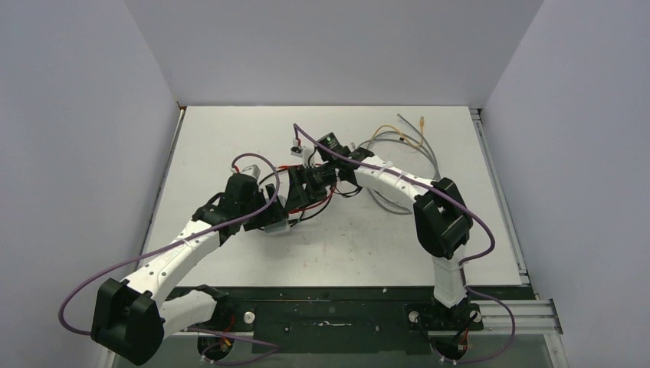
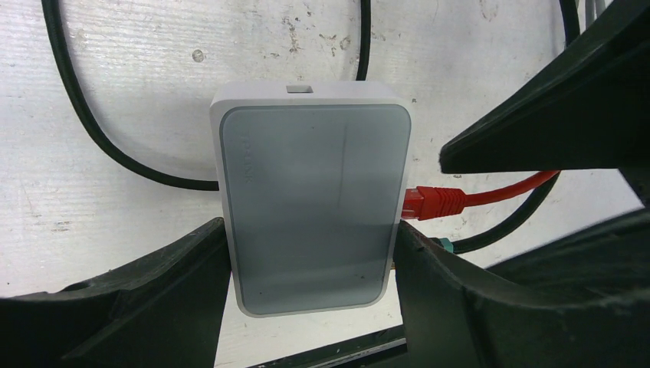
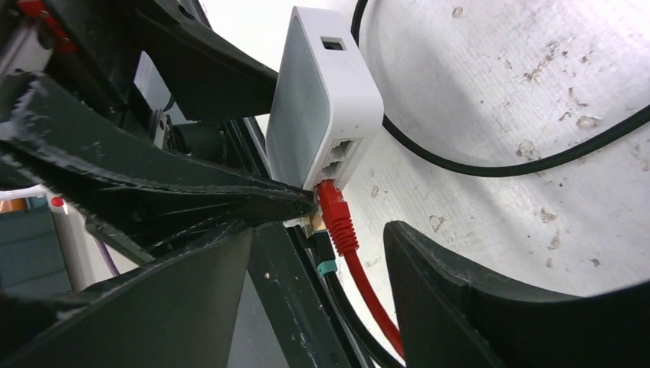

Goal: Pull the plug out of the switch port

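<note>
Scuffed white bench (image 2: 115, 77); switch (image 2: 310, 207) mid-frame in left wrist view, left jaws clamped on its sides. Right jaws part-open astride red plug (image 3: 335, 207), not gripping. Plug looks rigid: pinch body, not limp cable (image 3: 368, 291).

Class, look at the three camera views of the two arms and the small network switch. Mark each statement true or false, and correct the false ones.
1. The red plug is seated in the switch. True.
2. The left gripper clamps the switch by its two long sides. True.
3. The right gripper is closed tight on the red plug. False: its fingers stand apart, one on each side of the plug, with gaps showing.
4. The red plug is the only one in the switch. False: a black cable with a green collar is plugged in right beside it.
5. Every port on that edge is filled. False: two empty ports show next to the red plug.
</note>
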Controlling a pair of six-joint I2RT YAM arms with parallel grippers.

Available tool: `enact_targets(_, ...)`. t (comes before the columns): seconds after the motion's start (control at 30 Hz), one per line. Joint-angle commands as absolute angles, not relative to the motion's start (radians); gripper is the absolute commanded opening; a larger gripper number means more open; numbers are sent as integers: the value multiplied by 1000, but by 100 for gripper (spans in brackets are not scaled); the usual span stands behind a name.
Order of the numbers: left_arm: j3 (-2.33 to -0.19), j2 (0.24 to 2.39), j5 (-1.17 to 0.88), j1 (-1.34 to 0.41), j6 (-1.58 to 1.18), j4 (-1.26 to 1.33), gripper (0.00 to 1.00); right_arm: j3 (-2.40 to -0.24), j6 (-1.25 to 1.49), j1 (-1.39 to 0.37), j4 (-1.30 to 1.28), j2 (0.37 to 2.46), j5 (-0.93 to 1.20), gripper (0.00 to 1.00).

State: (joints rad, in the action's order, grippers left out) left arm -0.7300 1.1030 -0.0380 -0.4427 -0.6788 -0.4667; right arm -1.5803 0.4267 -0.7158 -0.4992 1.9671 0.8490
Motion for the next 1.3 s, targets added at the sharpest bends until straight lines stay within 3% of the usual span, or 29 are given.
enact_targets(0.0,-750,1078,-64,-432,-675,-394,0,-1622,424,-720,-487,1983,910,62)
enact_targets(0.2,-750,1076,-72,-426,-676,-390,0,-1615,411,-725,-493,2008,934,58)
enact_targets(0.5,-752,1076,-87,-417,-670,-387,0,-1595,463,-727,-417,2038,980,38)
enact_targets(1.0,-748,1074,-109,-408,-670,-382,0,-1605,480,-726,-393,2069,972,38)
enact_targets(1.17,-741,1066,-114,-407,-673,-379,0,-1600,502,-725,-359,2072,977,31)
enact_targets(1.27,-739,1063,-117,-405,-674,-380,0,-1600,510,-725,-342,2073,987,34)
